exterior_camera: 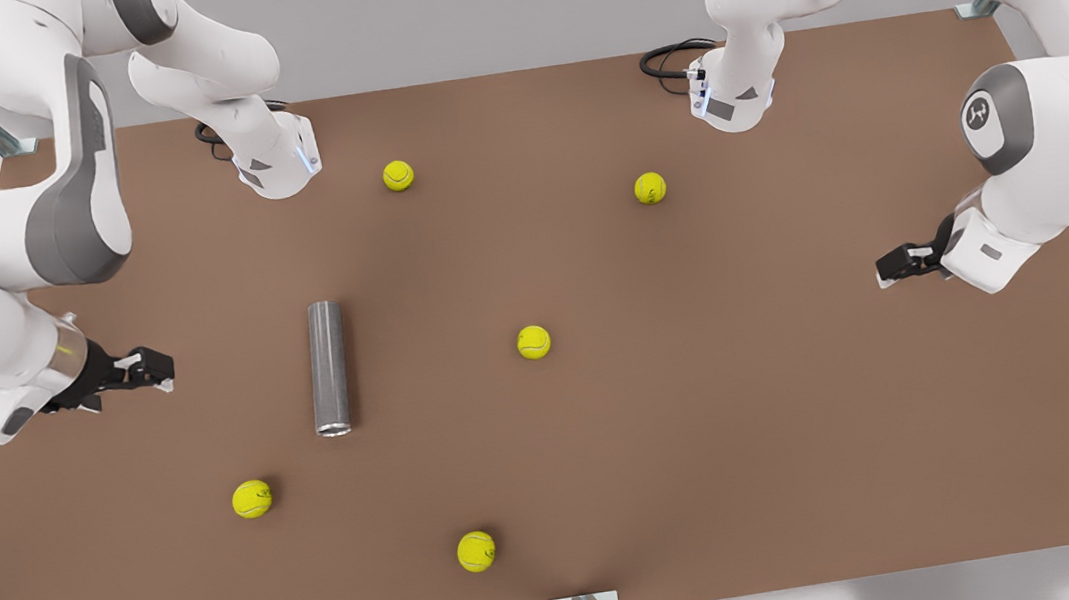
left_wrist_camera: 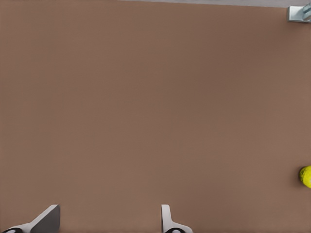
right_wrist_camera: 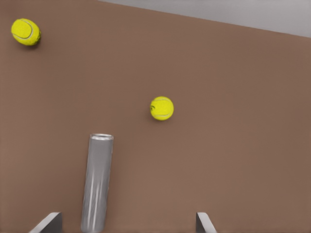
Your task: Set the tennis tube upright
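Front view, unlabelled tennis tube (exterior_camera: 328,368) lying flat

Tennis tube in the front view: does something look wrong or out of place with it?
Yes. The tennis tube lies flat on the table, not upright, with five tennis balls loose around it. The right gripper hovers open beside it; the left gripper waits open, far off.

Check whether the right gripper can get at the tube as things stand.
Probably yes. The right gripper hovers open beside the lying tube, with bare table between them. The nearest ball lies off to the side. The left gripper waits far off.
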You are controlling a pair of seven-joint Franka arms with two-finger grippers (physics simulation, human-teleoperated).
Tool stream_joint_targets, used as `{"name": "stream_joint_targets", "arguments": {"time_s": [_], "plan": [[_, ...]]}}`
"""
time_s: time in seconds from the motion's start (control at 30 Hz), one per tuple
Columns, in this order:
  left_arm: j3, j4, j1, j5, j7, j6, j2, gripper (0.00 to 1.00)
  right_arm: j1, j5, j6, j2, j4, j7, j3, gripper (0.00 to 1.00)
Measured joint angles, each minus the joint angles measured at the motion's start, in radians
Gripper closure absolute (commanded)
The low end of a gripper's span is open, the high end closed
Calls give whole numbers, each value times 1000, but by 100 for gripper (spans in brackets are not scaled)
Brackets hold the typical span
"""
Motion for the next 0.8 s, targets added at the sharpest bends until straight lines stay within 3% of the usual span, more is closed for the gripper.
{"name": "stream_joint_targets", "arguments": {"time_s": [0.3, 0.47, 0.7, 0.8], "plan": [[-3, -14, -30, -5, -28, -14, 13, 1, -5, 0, 11, 41, -13, 2, 0, 0], [-3, -11, -24, -5, -28, 23, 41, 1, 11, 3, 86, 89, -150, 4, 3, 0], [-3, -12, -28, -11, -29, 22, 43, 1, 230, 61, 120, 199, -134, 76, 16, 0], [-3, -12, -27, -12, -29, 23, 44, 1, 236, 93, 149, 205, -195, 117, 37, 0]]}}
